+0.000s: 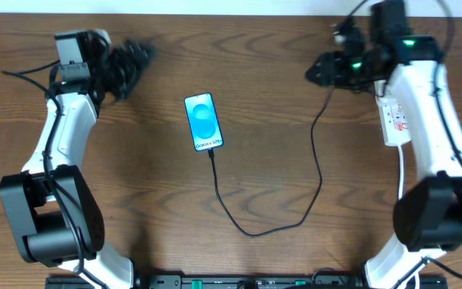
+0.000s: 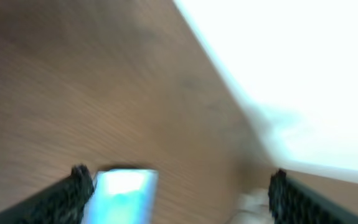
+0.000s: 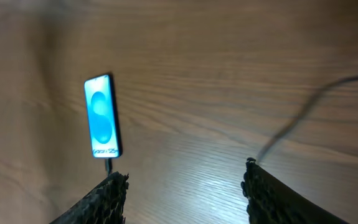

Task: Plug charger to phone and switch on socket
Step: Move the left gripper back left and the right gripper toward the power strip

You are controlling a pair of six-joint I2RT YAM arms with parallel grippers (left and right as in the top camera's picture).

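The phone point(image 1: 203, 122) lies flat mid-table, its blue screen lit. The thin black charger cable point(image 1: 251, 231) meets the phone's near end, loops toward me and climbs right to the spot under my right gripper point(image 1: 317, 72). Part of the white socket strip point(image 1: 394, 120) shows beside the right arm. The right wrist view has the phone point(image 3: 102, 116) far left and the cable point(image 3: 303, 112) at right. My right gripper point(image 3: 185, 177) is open and empty. My left gripper point(image 1: 136, 58) hovers at the back left. The blurred left wrist view shows it point(image 2: 179, 180) open wide, with the phone point(image 2: 126, 193) beyond it.
A bright white surface point(image 2: 291, 62) lies past the wooden table's edge in the left wrist view. A blurred pale shape point(image 2: 253, 205) sits near the right finger there. Both arm bases stand at the table's near edge.
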